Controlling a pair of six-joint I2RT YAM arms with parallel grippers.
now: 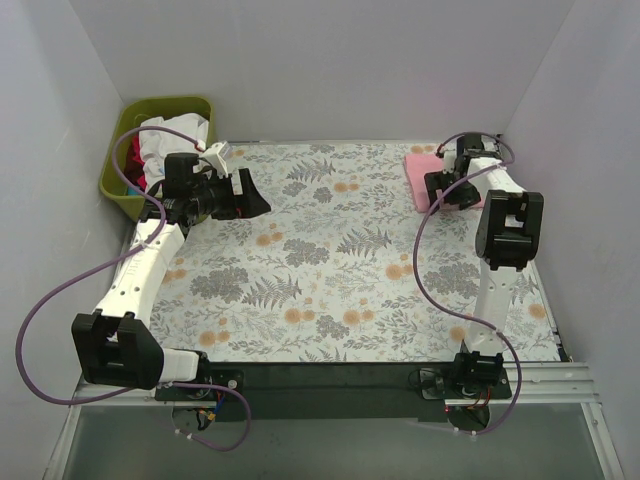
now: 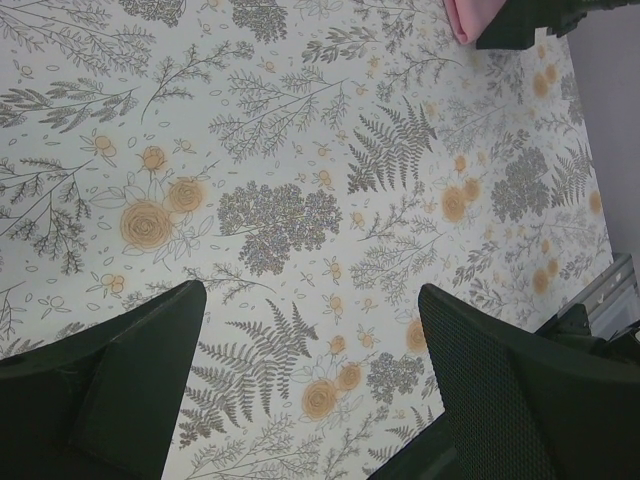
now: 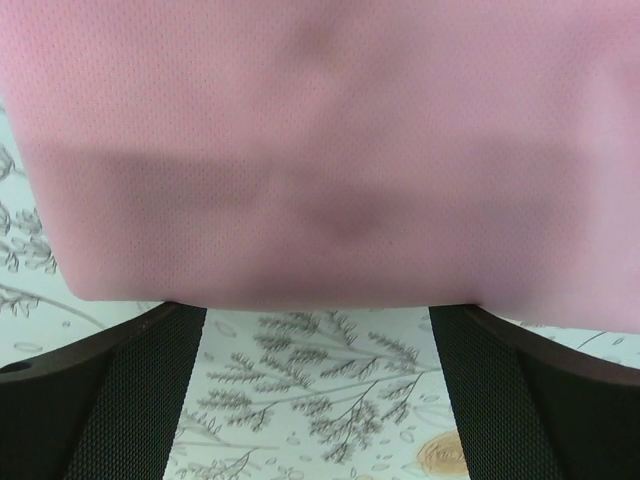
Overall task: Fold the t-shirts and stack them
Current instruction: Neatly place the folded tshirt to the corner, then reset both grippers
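A folded pink t-shirt [image 1: 418, 172] lies flat at the far right of the floral table; it fills the top of the right wrist view [image 3: 320, 150] and shows as a corner in the left wrist view [image 2: 466, 16]. My right gripper [image 1: 438, 190] [image 3: 318, 308] is open at the shirt's near edge, with its fingertips hidden under that edge and nothing between the jaws. My left gripper [image 1: 252, 195] [image 2: 312, 295] is open and empty above the far left of the table, beside a green basket [image 1: 118, 185] holding white [image 1: 180, 135] and red clothes.
The floral tablecloth [image 1: 330, 260] covers the table. White walls close in the left, back and right. A black strip and a metal rail [image 1: 540, 380] run along the near edge by the arm bases. Purple cables loop off both arms.
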